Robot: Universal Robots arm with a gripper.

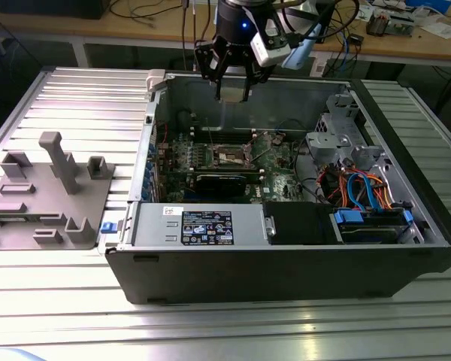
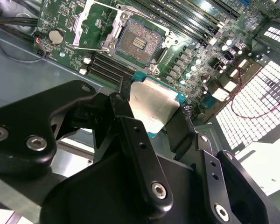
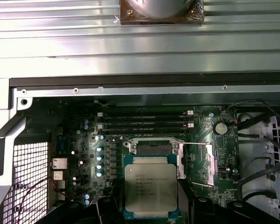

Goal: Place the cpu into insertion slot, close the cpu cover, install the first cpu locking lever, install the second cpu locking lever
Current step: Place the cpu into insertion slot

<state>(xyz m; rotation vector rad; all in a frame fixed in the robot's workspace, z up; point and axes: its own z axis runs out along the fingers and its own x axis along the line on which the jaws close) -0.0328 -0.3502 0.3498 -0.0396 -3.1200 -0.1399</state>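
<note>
Gripper (image 1: 231, 92) around print-topped cpu (image 3: 150, 185), clear of insertion slot (image 2: 136, 42).

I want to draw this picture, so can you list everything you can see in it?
computer case: one, black and grey, open, on the ribbed metal table
circuit board: one, green, inside the case
insertion slot: one, dark centre, on the board, uncovered
cpu cover: one, silvery, open beside the slot
power supply: one, grey, case's near side
cables: several, blue and orange, exterior view's right
cpu: one, silvery, held above the board
pincer: one, black, shut on the cpu
</note>
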